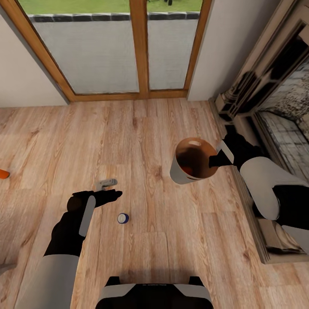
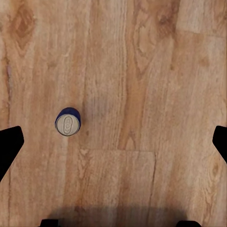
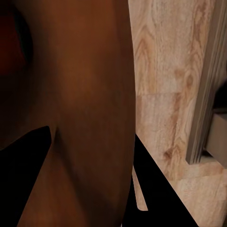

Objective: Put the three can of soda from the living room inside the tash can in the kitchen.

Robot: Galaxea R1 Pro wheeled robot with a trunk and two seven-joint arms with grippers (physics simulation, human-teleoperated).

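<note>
Upright dark blue soda can (image 1: 123,218) on wood floor; tilted copper-lined bin (image 1: 180,174).

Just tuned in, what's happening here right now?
The right gripper holds the trash can by its rim, lifted off the wood floor beside the fireplace. Something orange lies inside the bin. The left gripper hangs open above a blue soda can standing upright on the floor. Another orange item sits at the far left edge.

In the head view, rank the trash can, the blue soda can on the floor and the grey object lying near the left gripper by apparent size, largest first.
1. trash can, held up off the floor and nearer the camera, so it looks even bigger.
2. grey object, lying flat on the floor.
3. blue soda can, upright and seen end-on, so its length is hidden; this pair's order is unsure.
</note>
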